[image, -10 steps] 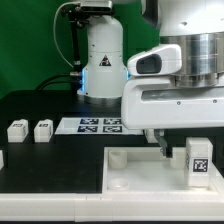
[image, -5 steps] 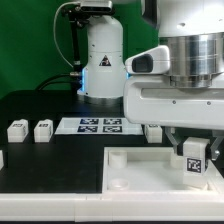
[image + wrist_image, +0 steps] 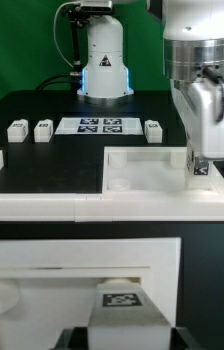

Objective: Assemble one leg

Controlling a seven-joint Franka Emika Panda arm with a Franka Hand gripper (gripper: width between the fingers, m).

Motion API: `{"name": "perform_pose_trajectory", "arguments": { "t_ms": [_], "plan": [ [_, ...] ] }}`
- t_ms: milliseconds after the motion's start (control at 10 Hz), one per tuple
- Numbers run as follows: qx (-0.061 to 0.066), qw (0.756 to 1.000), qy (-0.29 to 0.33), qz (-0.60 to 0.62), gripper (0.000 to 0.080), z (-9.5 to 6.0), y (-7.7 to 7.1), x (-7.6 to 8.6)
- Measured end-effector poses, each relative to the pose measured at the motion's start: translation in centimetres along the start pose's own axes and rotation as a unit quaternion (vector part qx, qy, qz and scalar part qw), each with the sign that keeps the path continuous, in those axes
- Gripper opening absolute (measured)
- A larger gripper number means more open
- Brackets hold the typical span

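Note:
My gripper (image 3: 198, 160) is shut on a leg (image 3: 201, 170), a small white block with a black-and-white tag, and holds it upright over the exterior view's right end of the white tabletop (image 3: 140, 165). In the wrist view the leg (image 3: 122, 303) fills the space between my dark fingers (image 3: 76, 338), with its tag facing the camera. Its far end sits by a round corner socket (image 3: 117, 280) of the tabletop (image 3: 60, 258). I cannot tell whether the leg touches the socket.
Three loose legs stand on the black table: two at the exterior view's left (image 3: 17, 128) (image 3: 42, 129) and one behind the tabletop (image 3: 153, 130). The marker board (image 3: 100, 125) lies in front of the white robot base (image 3: 105, 60).
The wrist has turned, with the leg still at the tabletop's right end. The loose leg behind the tabletop has come fully into view.

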State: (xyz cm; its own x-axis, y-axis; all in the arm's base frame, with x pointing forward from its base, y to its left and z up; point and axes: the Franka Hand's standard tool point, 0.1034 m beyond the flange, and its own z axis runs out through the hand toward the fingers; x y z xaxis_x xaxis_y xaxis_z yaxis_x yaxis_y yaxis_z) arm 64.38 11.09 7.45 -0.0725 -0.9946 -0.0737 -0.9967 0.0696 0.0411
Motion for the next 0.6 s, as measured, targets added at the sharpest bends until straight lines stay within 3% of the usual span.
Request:
{"name": "perform_pose_trajectory", "arguments": {
  "t_ms": [300,400,500,600],
  "plan": [
    [0.004,0.999,0.001,-0.035,0.0292,0.1,0.1,-0.1],
    [0.011,0.998,0.003,-0.064,0.0375,0.3,0.1,-0.2],
    [0.021,0.993,0.007,-0.116,0.057,1.0,0.4,-0.3],
    [0.035,0.973,0.02,-0.229,0.0625,1.3,0.4,-0.4]
  ]
}}
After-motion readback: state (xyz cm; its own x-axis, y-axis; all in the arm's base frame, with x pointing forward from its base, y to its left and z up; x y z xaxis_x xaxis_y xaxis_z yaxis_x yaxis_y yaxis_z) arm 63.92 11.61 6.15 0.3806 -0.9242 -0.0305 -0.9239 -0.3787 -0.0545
